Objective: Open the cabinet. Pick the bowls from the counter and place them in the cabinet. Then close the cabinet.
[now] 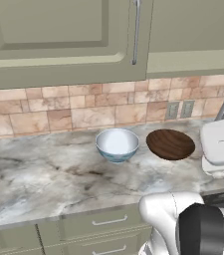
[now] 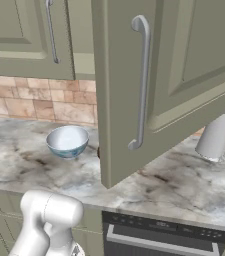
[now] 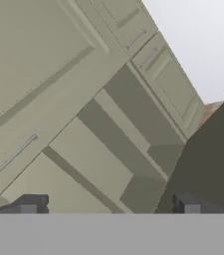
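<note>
Dark fingertips of the gripper stand wide apart with nothing between them, pointed up at the cabinet's open shelves. Its door hangs swung out over the counter. Well below, the white bowl and the brown wooden bowl sit just beside each other near the backsplash.

Nothing readable is showing anywhere. The appliance panel under the counter is carrying a row of small marks, too tiny to make out as letters or numbers. The cabinet door and the two bowls are showing no label, brand or sign.
</note>
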Motion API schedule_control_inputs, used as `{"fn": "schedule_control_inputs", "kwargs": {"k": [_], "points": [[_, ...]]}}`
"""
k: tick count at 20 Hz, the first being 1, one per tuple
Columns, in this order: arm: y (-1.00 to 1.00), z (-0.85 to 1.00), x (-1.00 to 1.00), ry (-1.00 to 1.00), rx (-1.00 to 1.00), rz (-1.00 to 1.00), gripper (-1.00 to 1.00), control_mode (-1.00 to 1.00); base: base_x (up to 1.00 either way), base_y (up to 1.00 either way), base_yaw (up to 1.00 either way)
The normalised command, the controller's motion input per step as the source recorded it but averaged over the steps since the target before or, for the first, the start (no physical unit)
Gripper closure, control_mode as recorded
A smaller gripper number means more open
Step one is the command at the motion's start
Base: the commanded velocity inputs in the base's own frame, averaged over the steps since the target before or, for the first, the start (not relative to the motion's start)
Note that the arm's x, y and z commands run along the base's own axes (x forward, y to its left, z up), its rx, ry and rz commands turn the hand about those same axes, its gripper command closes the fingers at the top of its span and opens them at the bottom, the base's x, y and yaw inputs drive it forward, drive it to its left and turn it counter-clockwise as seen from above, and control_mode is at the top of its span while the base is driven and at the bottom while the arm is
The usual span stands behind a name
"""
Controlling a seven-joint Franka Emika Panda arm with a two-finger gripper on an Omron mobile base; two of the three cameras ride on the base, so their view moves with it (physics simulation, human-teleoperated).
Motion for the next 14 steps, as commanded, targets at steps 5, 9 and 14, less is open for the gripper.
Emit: {"fn": "schedule_control_inputs", "kwargs": {"k": [5, 9, 14], "points": [[0.03, -0.07, 0.36, -0.02, 0.29, 0.17, -1.0, -1.0, 0.0, 0.0, 0.0], [0.11, -0.31, 0.38, 0.0, 0.28, 0.02, -1.0, -1.0, 0.0, 0.0, 0.0], [0.04, -0.21, 0.53, 0.0, 0.23, 0.0, -1.0, -1.0, 0.0, 0.0, 0.0]]}}
